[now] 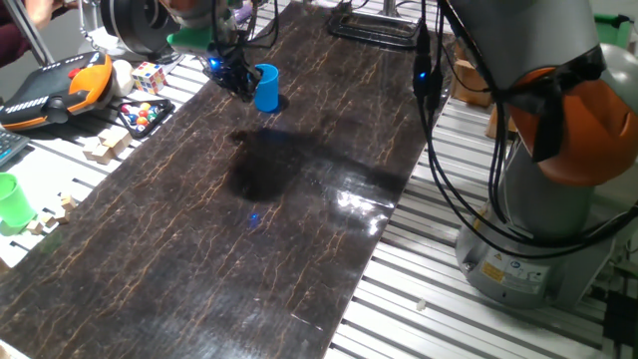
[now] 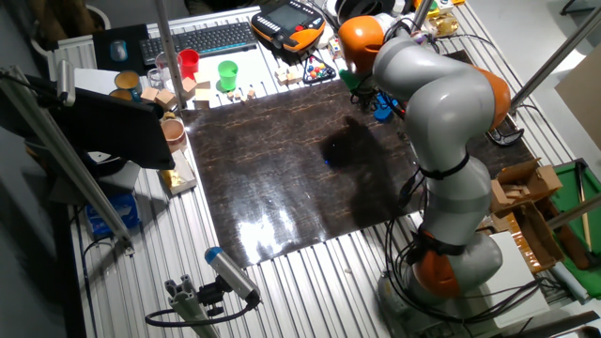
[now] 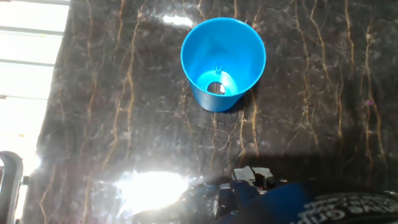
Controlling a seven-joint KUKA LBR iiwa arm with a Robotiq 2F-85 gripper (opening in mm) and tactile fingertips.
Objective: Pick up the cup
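Observation:
The cup (image 1: 266,87) is small, bright blue and stands upright on the dark marbled mat (image 1: 199,259) near its far edge. My gripper (image 1: 236,80) hangs just left of the cup, close beside it and low over the mat; its jaws are too dark to tell whether they are open. In the hand view the cup (image 3: 222,62) shows from above, open and empty, in the upper middle, with part of the hand's body (image 3: 267,202) along the bottom edge. In the other fixed view only a sliver of the cup (image 2: 383,112) shows behind the arm.
A light green cup (image 1: 12,199) stands at the left table edge, with wooden blocks (image 1: 105,148), a colour cube (image 1: 149,77) and an orange teach pendant (image 1: 60,88) left of the mat. A black wire rack (image 1: 374,25) lies at the far end. The robot base (image 1: 543,229) stands at the right.

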